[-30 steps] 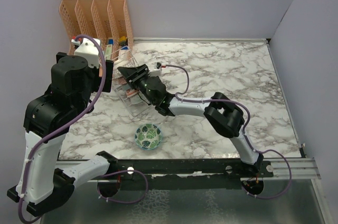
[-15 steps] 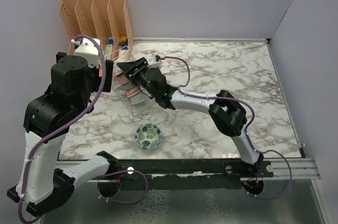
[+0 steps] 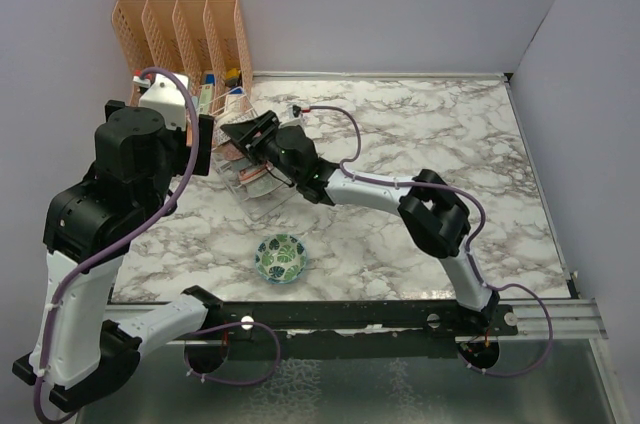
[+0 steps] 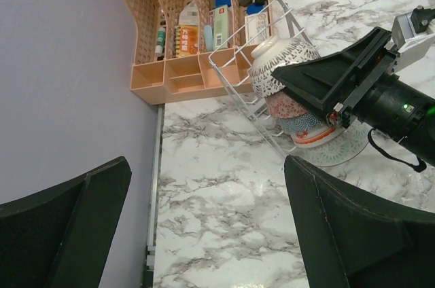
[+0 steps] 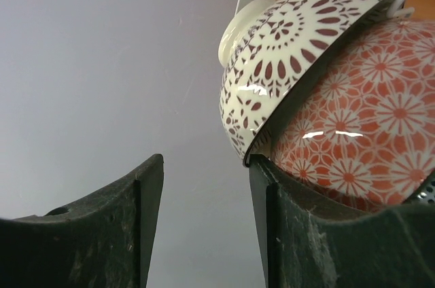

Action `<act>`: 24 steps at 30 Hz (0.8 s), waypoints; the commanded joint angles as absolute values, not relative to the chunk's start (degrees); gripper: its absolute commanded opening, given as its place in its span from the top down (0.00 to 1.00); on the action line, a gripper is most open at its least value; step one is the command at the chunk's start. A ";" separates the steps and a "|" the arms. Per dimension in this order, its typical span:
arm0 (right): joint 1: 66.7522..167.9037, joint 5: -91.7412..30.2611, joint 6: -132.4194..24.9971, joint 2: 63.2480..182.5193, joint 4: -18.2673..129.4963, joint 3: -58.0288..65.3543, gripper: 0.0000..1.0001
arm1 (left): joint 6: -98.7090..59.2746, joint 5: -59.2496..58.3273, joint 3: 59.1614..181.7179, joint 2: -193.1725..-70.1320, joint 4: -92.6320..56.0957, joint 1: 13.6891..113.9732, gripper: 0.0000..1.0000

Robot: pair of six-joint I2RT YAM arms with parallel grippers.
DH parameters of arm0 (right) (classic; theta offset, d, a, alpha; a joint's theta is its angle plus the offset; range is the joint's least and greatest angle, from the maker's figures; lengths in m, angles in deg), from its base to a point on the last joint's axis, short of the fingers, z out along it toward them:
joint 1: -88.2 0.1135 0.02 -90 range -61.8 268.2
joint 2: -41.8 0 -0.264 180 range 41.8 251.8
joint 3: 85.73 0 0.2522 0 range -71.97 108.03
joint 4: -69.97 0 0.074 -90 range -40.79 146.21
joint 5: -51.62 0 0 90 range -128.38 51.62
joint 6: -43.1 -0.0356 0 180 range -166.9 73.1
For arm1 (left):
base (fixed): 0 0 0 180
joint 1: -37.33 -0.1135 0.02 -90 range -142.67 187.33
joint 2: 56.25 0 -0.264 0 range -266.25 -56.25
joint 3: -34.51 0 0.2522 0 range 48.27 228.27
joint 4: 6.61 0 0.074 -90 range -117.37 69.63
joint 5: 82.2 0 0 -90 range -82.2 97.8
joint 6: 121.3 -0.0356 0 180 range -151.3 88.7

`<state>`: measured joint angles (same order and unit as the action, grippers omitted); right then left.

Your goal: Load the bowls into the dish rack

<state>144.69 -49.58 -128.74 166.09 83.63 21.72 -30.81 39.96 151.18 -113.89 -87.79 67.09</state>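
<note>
The wire dish rack [image 4: 234,83] leans beside the orange organizer, with bowls stacked on edge inside. Topmost is the white bowl with dark lattice [image 5: 292,37], also seen in the left wrist view [image 4: 272,64]. A red flower-patterned bowl [image 5: 367,132] lies under it, then a blue-grey patterned bowl, then the red-rimmed bowl [image 4: 316,137]. My right gripper [image 5: 206,162] is open and empty, one fingertip [image 5: 262,172] at the lattice bowl's rim. The green leaf-patterned bowl [image 3: 281,258] sits alone near the table's front. My left gripper [image 4: 207,234] hangs open above bare marble, left of the rack.
The orange slotted organizer [image 3: 180,34] with small bottles and boxes stands in the back left corner, right behind the rack [image 3: 245,159]. The left wall runs close beside the left arm. The right arm [image 3: 430,214] stretches diagonally across the table's middle.
The right gripper has turned a little in place at the stacked bowls, and its jaws have spread slightly. The left arm and the leaf bowl have not moved.
</note>
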 commanded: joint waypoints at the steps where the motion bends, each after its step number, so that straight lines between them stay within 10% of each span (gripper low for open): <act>1: 144.89 -47.13 -129.63 162.70 81.52 19.48 0.46 | -30.95 40.32 150.60 -113.31 -86.84 67.45 0.01; 24: 144.41 -39.90 -118.57 146.31 61.92 10.99 0.44 | -31.15 40.64 152.17 -114.14 -86.27 67.45 0.01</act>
